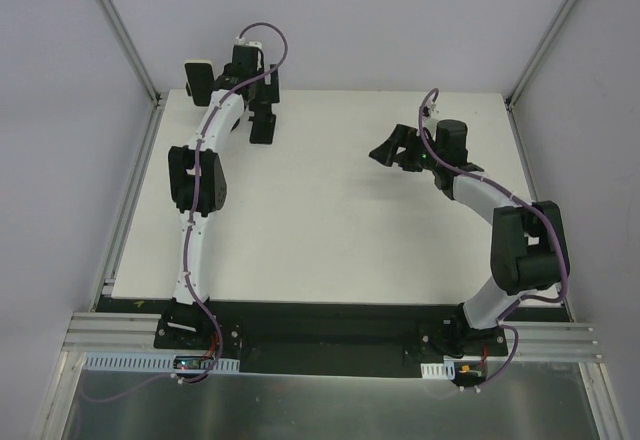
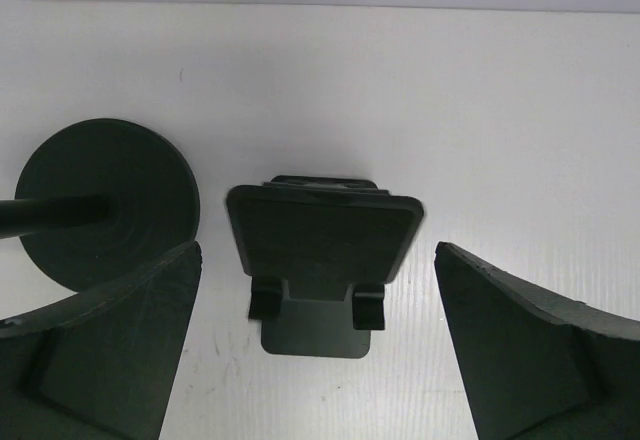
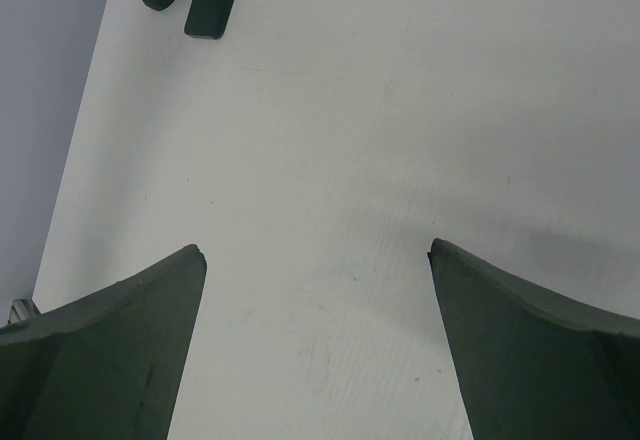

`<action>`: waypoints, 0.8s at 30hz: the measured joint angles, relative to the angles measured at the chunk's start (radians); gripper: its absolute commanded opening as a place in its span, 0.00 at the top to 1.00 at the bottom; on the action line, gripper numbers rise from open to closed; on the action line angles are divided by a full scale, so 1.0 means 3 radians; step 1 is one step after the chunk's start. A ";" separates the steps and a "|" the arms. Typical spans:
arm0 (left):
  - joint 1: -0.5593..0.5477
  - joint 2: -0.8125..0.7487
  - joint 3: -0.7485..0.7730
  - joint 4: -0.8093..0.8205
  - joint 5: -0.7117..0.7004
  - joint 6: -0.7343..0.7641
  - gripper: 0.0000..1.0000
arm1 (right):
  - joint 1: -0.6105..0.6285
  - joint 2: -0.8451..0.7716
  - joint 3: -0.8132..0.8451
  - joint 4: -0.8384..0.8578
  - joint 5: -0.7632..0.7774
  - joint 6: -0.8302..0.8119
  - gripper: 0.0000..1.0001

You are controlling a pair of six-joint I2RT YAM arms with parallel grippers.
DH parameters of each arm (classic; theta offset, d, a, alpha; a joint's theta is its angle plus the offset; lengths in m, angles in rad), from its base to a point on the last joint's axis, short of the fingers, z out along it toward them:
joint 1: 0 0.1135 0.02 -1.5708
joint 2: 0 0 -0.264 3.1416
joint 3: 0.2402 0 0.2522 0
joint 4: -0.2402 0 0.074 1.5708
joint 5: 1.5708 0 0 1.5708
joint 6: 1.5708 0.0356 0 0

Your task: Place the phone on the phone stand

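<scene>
In the left wrist view the dark phone leans back on the small black phone stand, its lower edge resting on the stand's two front lips. My left gripper is open, with a finger on either side of the phone and clear of it. In the top view the left gripper is at the back left of the table over the phone and stand. My right gripper is open and empty over bare table in the right half, and it shows the same in its own wrist view.
A black round-based pole holder stands just left of the phone stand, its head visible in the top view. Two dark shapes sit at the far left in the right wrist view. The back wall is close behind.
</scene>
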 measured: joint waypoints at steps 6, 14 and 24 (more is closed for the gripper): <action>-0.0001 -0.0072 -0.0123 0.0102 -0.0008 -0.0080 0.01 | 0.0001 0.0032 0.0010 0.0024 -0.0047 0.0058 0.03; -0.0051 -0.1321 -0.1442 0.0058 0.0083 -0.0486 0.05 | 0.0154 0.0009 0.0025 -0.0086 0.0145 -0.0042 0.04; -0.0456 -0.3072 -0.2783 0.0207 0.0758 -0.0655 0.06 | 0.0876 -0.0366 0.0146 -0.0512 0.0613 -0.0131 0.03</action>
